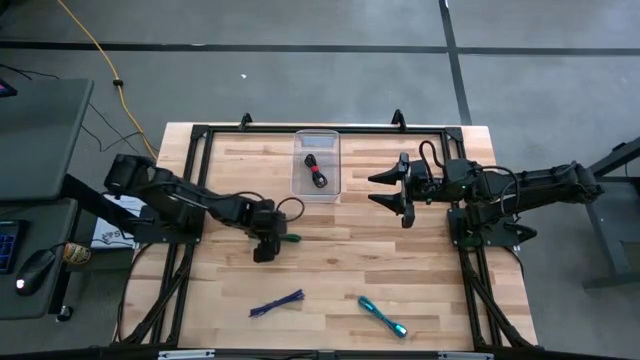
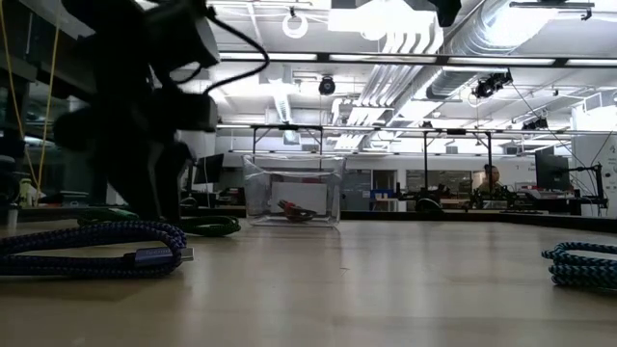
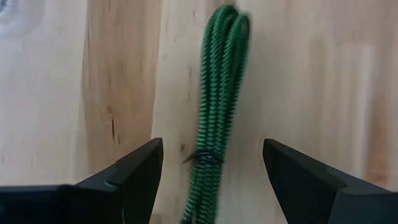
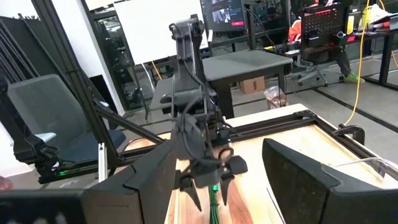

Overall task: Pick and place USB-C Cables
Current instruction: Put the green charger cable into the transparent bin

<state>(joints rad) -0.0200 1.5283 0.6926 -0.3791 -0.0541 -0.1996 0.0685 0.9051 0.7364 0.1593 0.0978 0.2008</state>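
Note:
The green cable bundle [image 3: 219, 93] lies flat on the wooden table, a thin tie around its middle. My left gripper [image 3: 211, 167] points down over it, open, one finger on each side and clear of it; in the high view this gripper [image 1: 268, 243] covers most of the green bundle [image 1: 291, 238]. The red-and-black bundle [image 1: 317, 173] lies inside a clear box [image 1: 331, 160]. The purple bundle [image 1: 277, 304] and the teal bundle [image 1: 383, 317] lie near the table's near edge. My right gripper [image 1: 383, 190] hovers open to the right of the box.
The clear box [image 2: 258, 193] stands toward the table's far edge, in the middle. A black frame [image 1: 200, 135] runs along the far and side edges. A long yellow cord [image 1: 100, 55] lies on the floor beyond the table. Bare wood lies between the green bundle and the near bundles.

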